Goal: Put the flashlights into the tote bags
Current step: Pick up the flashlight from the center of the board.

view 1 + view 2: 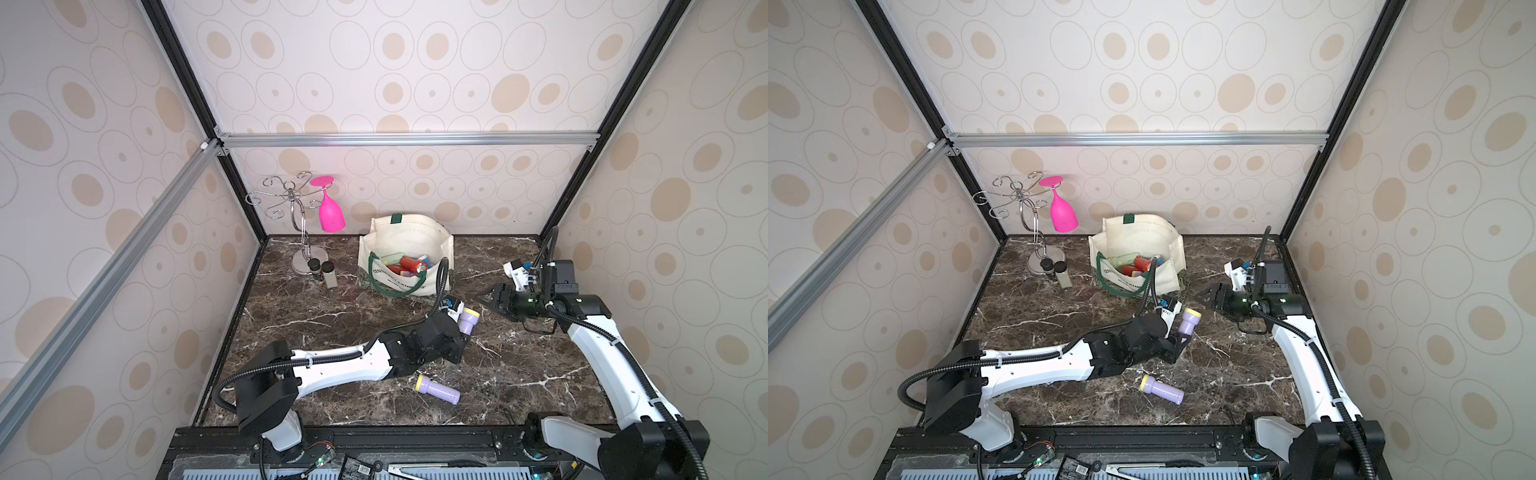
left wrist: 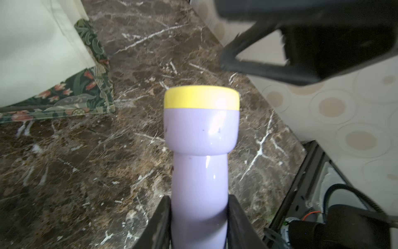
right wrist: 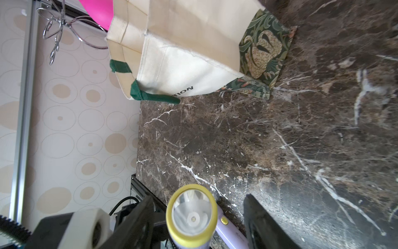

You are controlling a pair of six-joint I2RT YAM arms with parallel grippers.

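Left gripper (image 2: pixel 199 207) pinching lilac flashlight (image 2: pixel 200 151) by the barrel, short of the tote bag (image 1: pixel 405 237); right gripper (image 1: pixel 484 297) spread and empty, just beside its yellow head. 2nd flashlight (image 1: pixel 438 390) lies loose on the table (image 1: pixel 332 324). Risk: head bumps right gripper or snags the floppy bag rim, and the glossy barrel slips out.

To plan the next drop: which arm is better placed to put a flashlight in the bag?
Left. The left claw grips a lilac flashlight near the tote bag; the right claw is open, empty.
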